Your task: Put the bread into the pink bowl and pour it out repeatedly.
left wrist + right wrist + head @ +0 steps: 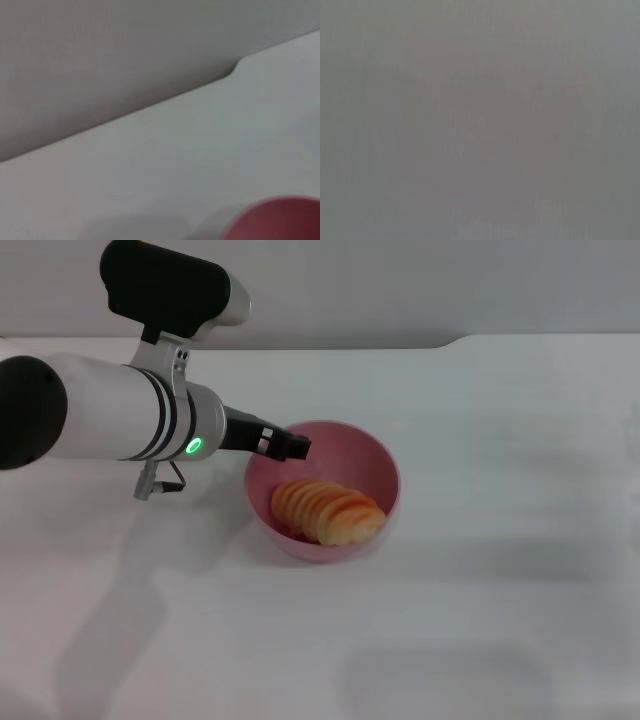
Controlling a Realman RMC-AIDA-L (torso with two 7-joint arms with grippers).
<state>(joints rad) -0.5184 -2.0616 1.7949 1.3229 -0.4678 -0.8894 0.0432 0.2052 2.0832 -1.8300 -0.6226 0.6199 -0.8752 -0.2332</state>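
The pink bowl (385,465) stands on the white table near the middle of the head view. The bread (327,511), an orange-golden ridged loaf, lies inside it toward the near side. My left gripper (290,445) reaches in from the left and hovers over the bowl's far-left rim, open, with its tip just inside. The left wrist view shows only a part of the bowl's (280,220) edge and bare table. My right gripper is out of view, and the right wrist view shows only plain grey.
The white table (500,620) spreads around the bowl. Its far edge, with a step in it (455,342), runs along a grey wall. My left arm's white forearm (110,420) takes up the left side of the head view.
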